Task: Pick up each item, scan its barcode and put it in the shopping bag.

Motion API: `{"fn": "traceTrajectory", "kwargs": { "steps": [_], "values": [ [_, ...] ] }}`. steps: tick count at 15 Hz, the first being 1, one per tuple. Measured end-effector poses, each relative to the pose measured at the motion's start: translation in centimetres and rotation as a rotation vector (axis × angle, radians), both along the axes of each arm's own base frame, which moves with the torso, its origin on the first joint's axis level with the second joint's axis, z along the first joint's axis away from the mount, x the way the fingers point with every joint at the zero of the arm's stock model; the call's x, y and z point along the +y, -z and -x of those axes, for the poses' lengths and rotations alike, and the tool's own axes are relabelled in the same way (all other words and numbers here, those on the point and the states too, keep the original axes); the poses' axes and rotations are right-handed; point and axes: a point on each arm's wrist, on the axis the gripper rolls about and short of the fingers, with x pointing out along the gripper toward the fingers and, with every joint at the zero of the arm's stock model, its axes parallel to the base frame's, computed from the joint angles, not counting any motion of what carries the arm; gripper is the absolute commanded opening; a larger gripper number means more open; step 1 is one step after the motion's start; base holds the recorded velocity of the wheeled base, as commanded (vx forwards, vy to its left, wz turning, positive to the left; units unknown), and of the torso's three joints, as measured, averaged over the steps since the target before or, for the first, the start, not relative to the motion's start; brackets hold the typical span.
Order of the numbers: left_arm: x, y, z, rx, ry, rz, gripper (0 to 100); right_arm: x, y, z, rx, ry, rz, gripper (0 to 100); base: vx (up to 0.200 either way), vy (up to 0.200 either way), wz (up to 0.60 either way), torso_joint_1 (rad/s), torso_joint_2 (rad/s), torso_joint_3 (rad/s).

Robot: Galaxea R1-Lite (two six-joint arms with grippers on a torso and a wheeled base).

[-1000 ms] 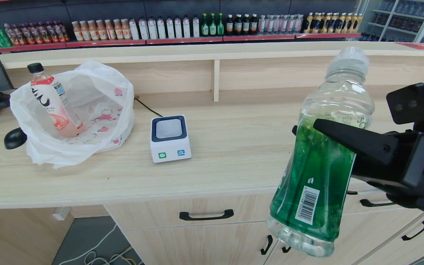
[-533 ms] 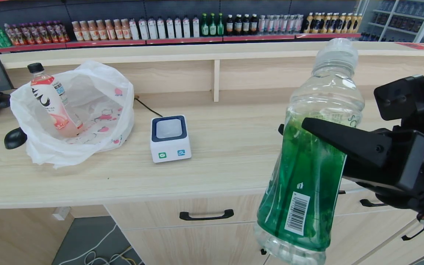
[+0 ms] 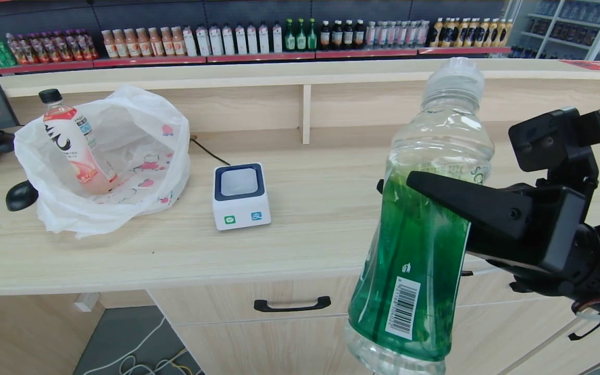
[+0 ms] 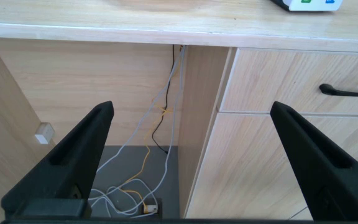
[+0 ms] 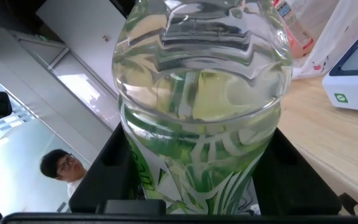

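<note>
Nearest, the right gripper point(image 3: 399, 183) is clamped around the middle of a clear, green-labelled bottle point(image 3: 409, 260), which hangs tilted in the air before the front edge of the tabletop point(image 3: 331, 208) on the right side, cap up and away, its barcode point(image 3: 403, 308) turned toward the head camera. The left gripper point(image 4: 192, 111) sits low, at about tabletop height in front of the cabinet, its fingers spread wide with nothing between them. Farther back on the tabletop the white scanner point(image 3: 241, 195) stands near the middle, and well to its left lies the open shopping bag point(image 3: 60, 213) with a pink bottle point(image 3: 73, 143) leaning inside.
</note>
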Motion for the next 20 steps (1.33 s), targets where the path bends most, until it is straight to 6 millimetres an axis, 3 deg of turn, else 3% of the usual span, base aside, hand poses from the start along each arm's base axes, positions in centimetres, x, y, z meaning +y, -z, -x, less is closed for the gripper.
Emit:
{"fn": "traceTrajectory", "kwargs": {
  "steps": [11, 20],
  "values": [
    [0.0, 0.0, 0.0, 0.000, 0.000, 0.000, 100, -0.2, -0.1, 0.7, -0.069, 0.022, 0.009, 0, 0.000, 0.000, 0.00, 0.000, 0.00, 0.000],
    [0.0, 0.0, 0.0, 0.000, 0.000, 0.000, 100, -1.4, 1.3, 1.3, -0.470, 0.509, 0.162, 0, 0.000, 0.000, 0.00, 0.000, 0.00, 0.000]
  ]
}}
